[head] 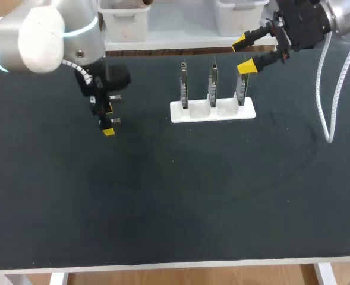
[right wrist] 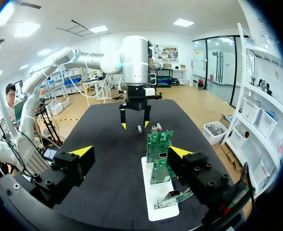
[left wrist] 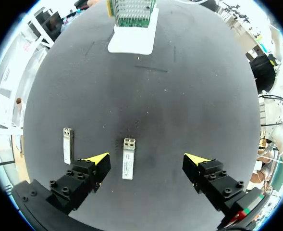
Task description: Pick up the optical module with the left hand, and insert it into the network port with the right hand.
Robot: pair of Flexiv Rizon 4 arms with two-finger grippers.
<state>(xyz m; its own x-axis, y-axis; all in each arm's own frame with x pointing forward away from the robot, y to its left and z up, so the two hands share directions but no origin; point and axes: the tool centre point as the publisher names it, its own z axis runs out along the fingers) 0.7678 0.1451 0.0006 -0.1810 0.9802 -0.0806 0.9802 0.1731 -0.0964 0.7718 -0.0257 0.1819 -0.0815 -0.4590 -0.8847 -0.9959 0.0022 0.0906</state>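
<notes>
The dark matte table [head: 163,196] shows faint scuffs. The left arm [head: 38,35] hangs over its left part and the right arm [head: 341,18] over the far right. Both have the jaws open, gripping nothing. A white holder [head: 213,111] keeps three circuit boards [head: 213,83] upright. One optical module [left wrist: 128,158] lies flat between the left jaws, and a second module [left wrist: 68,145] lies just outside them.

We seem to be in a robotics or electronics lab: our left arm [head: 44,32] and right arm [head: 341,18] flank a dark-matted bench [head: 163,202], where a white holder [head: 213,111] stands three circuit boards [head: 213,86] upright.
</notes>
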